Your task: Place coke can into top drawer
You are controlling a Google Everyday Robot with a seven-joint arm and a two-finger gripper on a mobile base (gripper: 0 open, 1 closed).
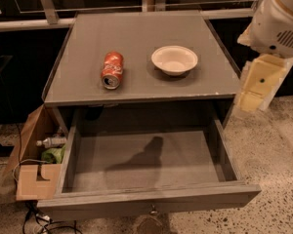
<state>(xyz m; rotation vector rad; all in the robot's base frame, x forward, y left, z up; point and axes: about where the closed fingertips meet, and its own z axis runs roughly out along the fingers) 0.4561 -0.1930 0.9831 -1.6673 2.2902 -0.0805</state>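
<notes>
The coke can (112,69) lies on its side on the grey cabinet top (136,28), left of centre, its silver end facing the front. The top drawer (136,162) is pulled out below it and has nothing inside, only a shadow on its floor. My gripper (256,87) is the cream part hanging from the white arm (278,18) at the right edge of the view. It is beside the cabinet's right front corner, well right of the can, and holds nothing that I can see.
A white bowl (174,60) stands upright on the cabinet top right of the can. A brown cardboard box (31,182) with a bottle and green items sits on the floor left of the drawer. Cables lie by the front left corner. The floor is speckled.
</notes>
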